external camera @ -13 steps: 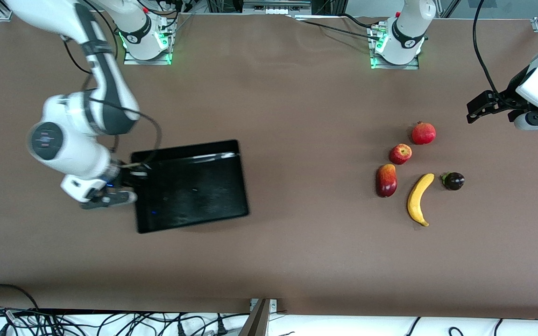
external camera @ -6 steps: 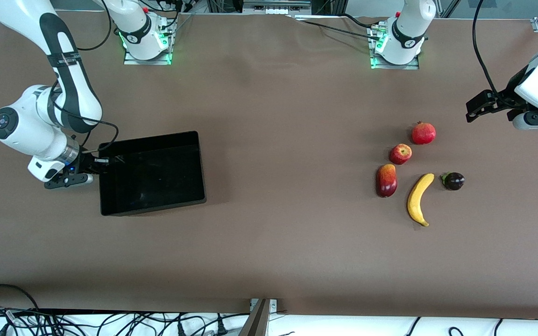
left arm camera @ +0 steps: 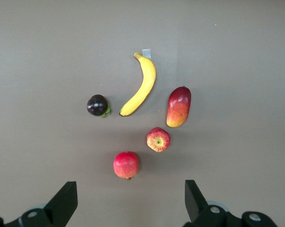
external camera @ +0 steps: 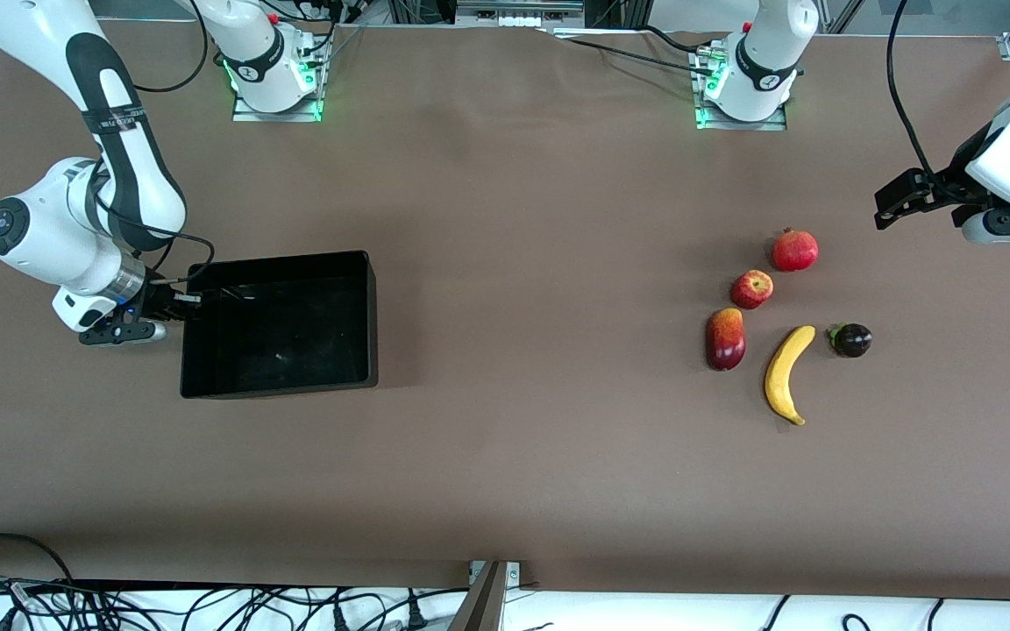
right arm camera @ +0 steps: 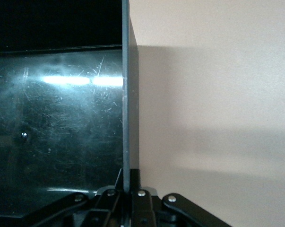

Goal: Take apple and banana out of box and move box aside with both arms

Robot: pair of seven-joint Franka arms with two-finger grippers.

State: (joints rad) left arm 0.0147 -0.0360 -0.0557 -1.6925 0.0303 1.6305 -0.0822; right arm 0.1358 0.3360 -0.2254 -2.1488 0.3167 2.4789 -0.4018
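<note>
The black box [external camera: 281, 259] is at the right arm's end of the table. My right gripper [external camera: 179, 300] is shut on its end wall; the right wrist view shows that thin wall [right arm camera: 125, 94] pinched between the right gripper [right arm camera: 129, 183] jaws. The fruits lie in a cluster toward the left arm's end: pomegranate [external camera: 795, 251], apple [external camera: 751, 288], mango [external camera: 725, 338], banana [external camera: 786, 374] and mangosteen [external camera: 851, 340]. My left gripper [external camera: 895, 206] hangs open and empty above the table beside them. Its wrist view shows the pomegranate [left arm camera: 126, 165] closest to the left gripper [left arm camera: 130, 201].
Both arm bases [external camera: 273, 79] [external camera: 746, 83] stand along the table edge farthest from the front camera. Bare brown tabletop [external camera: 549, 333] lies between the box and the fruits. Cables [external camera: 207, 605] hang off the edge nearest the camera.
My right gripper has carried the box toward the right arm's end of the table, and the box has turned square to the table edges. The left arm and the fruits have stayed in place.
</note>
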